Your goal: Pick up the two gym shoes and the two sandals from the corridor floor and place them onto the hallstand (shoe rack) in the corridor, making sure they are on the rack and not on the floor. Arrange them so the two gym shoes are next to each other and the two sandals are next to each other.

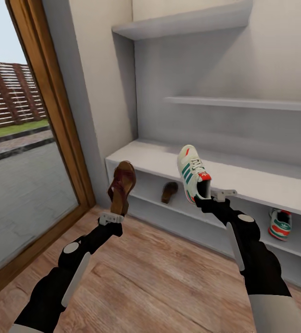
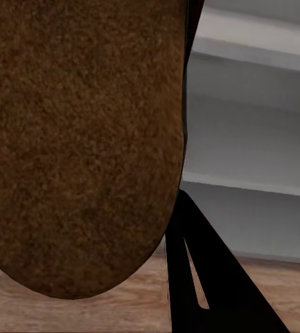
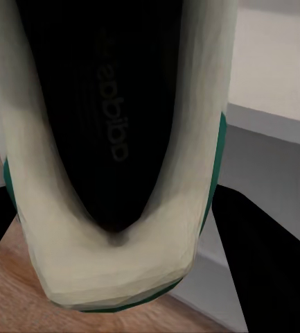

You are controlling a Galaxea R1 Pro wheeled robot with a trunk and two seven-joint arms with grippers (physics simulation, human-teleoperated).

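Observation:
My left gripper [image 1: 115, 213] is shut on the heel end of a dark brown sandal [image 1: 121, 186], held upright in front of the hallstand's [image 1: 257, 182] left end. The sandal's sole [image 2: 80, 139] shows close up in the left wrist view beside a dark finger [image 2: 208, 284]. My right gripper [image 1: 209, 198] is shut on the heel of a cream gym shoe [image 1: 192, 175], toe up, just before the hallstand's broad top. The shoe's opening [image 3: 115, 139] shows in the right wrist view. A second sandal [image 1: 169, 191] and a second gym shoe [image 1: 280, 224] lie on the upper open shelf, apart from each other.
A tall glass door with a wooden frame [image 1: 58, 115] stands at the left, meeting a grey wall corner [image 1: 97, 138]. Two staggered wall shelves [image 1: 187, 21] hang above the hallstand. Wood-plank corridor floor [image 1: 169, 282] spreads below my arms.

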